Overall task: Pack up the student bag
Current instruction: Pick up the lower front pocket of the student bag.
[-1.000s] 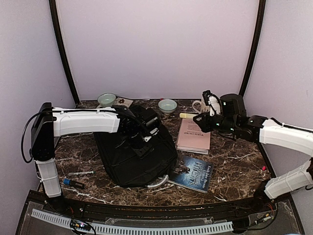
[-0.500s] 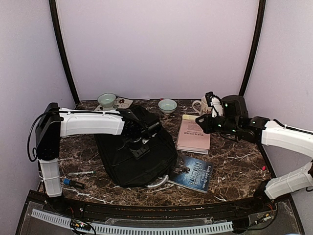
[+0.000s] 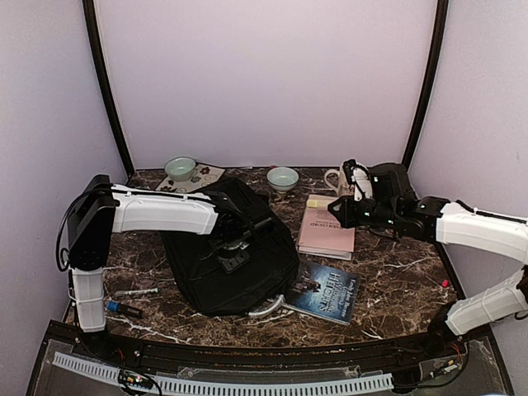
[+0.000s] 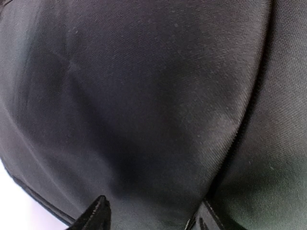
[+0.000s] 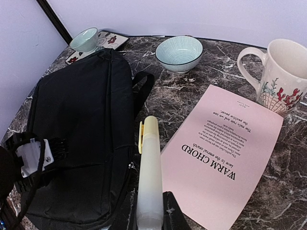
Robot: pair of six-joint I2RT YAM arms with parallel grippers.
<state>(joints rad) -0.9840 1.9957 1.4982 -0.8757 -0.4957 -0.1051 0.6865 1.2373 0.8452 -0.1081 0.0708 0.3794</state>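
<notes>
left arm: upright link stands at the left edge, white forearm runs level to the right, wrist bent down over the student bag [image 3: 206, 276]
left gripper [image 4: 151, 216] points down at a tilt onto the bag's upper half; fingertips [image 4: 98, 211] stand spread with black fabric filling the gap between them, right tip sits by a zipper seam. can't tell if the tips actually press the fabric
right arm: comes up from the near right corner, elbow out at the right, forearm reaching left and roughly level
right gripper [image 5: 148, 215] hangs above the far left corner of the pink book [image 5: 225, 158], clear of the table [image 3: 396, 272], pinching a pale yellow marker [image 5: 149, 163] near its back end; marker sticks out ahead of the fingers, capped end forward
bag lies flat, centre-left on the table, between the two arms, long axis slightly diagonal; grey handle [image 3: 268, 309] at its near edge, just beside the blue book [image 3: 326, 289]
pink book lies right of the bag, mug [image 5: 283, 76] behind it at the right, striped bowl [image 5: 180, 52] behind the bag, teal cup [image 5: 84, 39] at the far left corner
</notes>
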